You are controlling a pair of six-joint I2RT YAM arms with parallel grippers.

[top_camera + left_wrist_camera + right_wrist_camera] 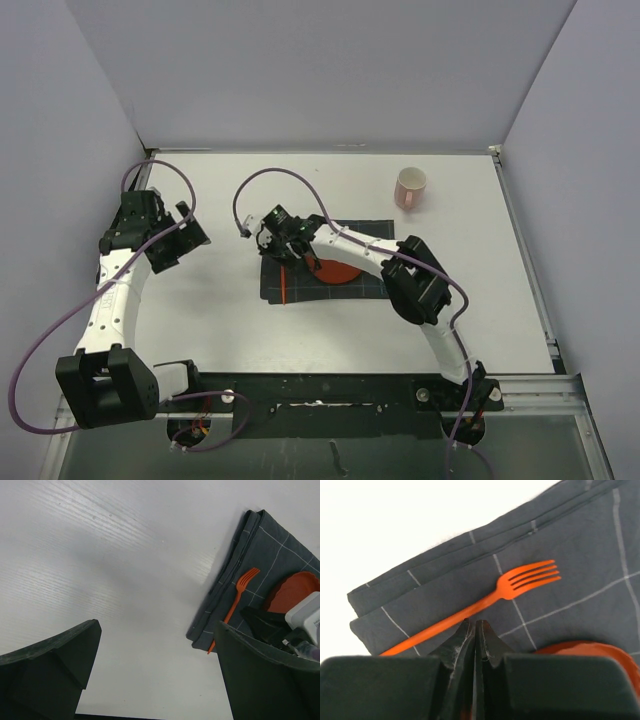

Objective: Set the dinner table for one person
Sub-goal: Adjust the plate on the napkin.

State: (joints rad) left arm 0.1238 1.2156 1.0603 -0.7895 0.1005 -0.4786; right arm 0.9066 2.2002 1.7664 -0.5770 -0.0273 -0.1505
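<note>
White over most of the overhead view: the dinner table [330, 190], edged with thin metal rails. Bears a dark grid-lined mat [272, 275] near the middle, with an orange plate [340, 272] on it, and a pink mug [410, 187] well apart on bare tabletop toward the far right. Shows the right gripper [292, 258] low over the mat's left part, just beside the plate, too small here to read its jaws. Shows the left gripper [185, 237] off to the left above bare table, fingers spread wide, holding nothing.

From the left wrist: left gripper [155, 675] spread wide, one dark finger at each lower corner and only white table [100, 555] between. Takes in the mat [260, 545] at the right, folded in layers, with an orange fork [235, 602] lying along the edge nearest this gripper, tines away from the camera. Beyond it the plate [295, 590], partly hidden behind the other arm.

From the right wrist: right gripper [474, 630] pressed together, tip against tip, nothing pinched. Points at the fork [485, 600], flat on the mat [560, 530], handle passing just past the tips; cannot tell whether touching. Catches the plate [590, 652], only its rim, at lower right and white table [395, 520] at upper left.
</note>
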